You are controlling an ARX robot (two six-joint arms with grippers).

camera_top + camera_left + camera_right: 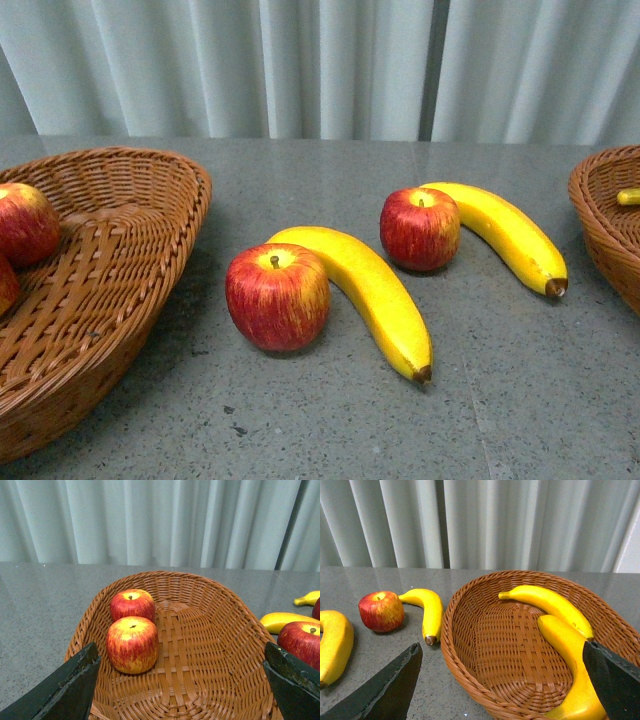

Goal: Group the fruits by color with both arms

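Observation:
On the grey table lie a near red apple (278, 296) against a yellow banana (372, 292), and a farther apple (419, 229) beside a second banana (510, 236). Neither arm shows in the front view. My left gripper (182, 680) hangs open over the left wicker basket (220, 610), which holds two red apples (132, 644) (132, 604). Nothing is between its fingers. My right gripper (502, 680) is open above the right wicker basket (455, 630), where two bananas (550, 602) (572, 665) lie. One black finger (615, 680) partly covers the nearer banana.
The left basket (130, 260) fills the front view's left edge and the right basket (600, 225) its right edge. Pale curtains (320, 60) hang behind the table. Open grey tabletop (330, 430) lies in front of the loose fruit.

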